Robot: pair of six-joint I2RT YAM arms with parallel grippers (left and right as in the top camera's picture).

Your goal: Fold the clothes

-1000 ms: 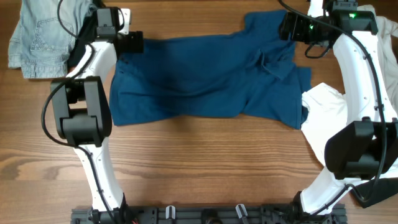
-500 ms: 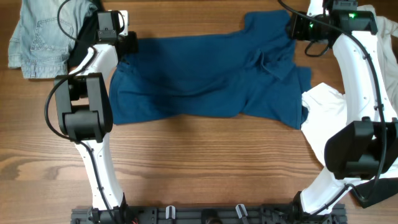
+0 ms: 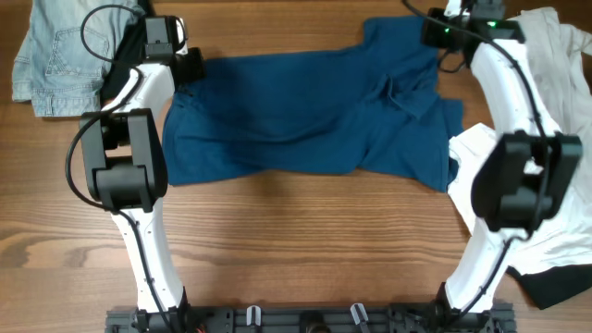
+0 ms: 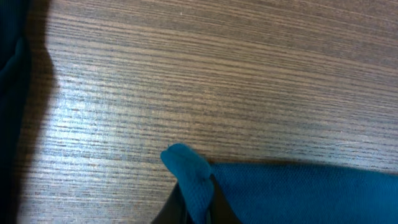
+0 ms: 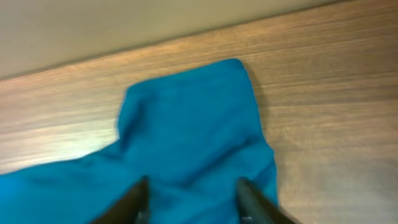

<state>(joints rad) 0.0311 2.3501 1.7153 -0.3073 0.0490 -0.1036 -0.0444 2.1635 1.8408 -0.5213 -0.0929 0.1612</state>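
The dark blue T-shirt [image 3: 305,111] lies spread flat across the middle of the table. My left gripper [image 3: 191,65] is at its far left corner; in the left wrist view the left gripper [image 4: 196,208] is shut on a pinched corner of blue cloth [image 4: 186,168]. My right gripper [image 3: 432,34] is over the shirt's far right corner. In the right wrist view the right gripper [image 5: 193,190] has its fingers [image 5: 138,193] apart, straddling the blue cloth [image 5: 186,130], which lies flat and is not bunched between them.
A pale denim piece [image 3: 55,55] lies at the far left, with a black garment [image 3: 120,69] beside the left arm. White shirts [image 3: 560,55] are piled along the right side, reaching the blue shirt's right edge [image 3: 481,166]. Bare wood fills the near half.
The left gripper has closed on the shirt's far left corner. The right arm has swung inward, its gripper edging toward the far edge, and its jaws have narrowed.
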